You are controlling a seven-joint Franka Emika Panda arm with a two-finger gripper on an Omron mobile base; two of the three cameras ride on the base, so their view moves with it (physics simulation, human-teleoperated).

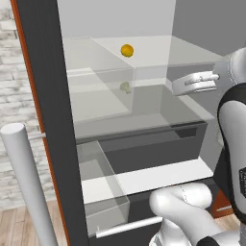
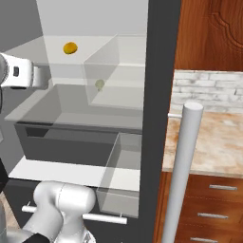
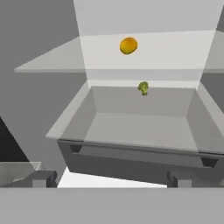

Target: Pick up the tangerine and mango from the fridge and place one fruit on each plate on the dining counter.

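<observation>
With my hand (image 3: 107, 178) spread wide and empty, I'd reach straight and level toward the small golden-yellow mango (image 3: 128, 45) — upper centre of the hand view, on the fridge's clear glass shelf (image 3: 175, 50) — clearing the green broccoli-like piece (image 3: 143, 87) below.

Open shelf space around mango (image 3: 128, 45)

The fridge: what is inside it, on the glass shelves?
Inside the fridge, the mango lies on the upper glass shelf. A small green broccoli-like piece sits lower, at the back. What the dark drawer beneath holds cannot be seen.
</observation>
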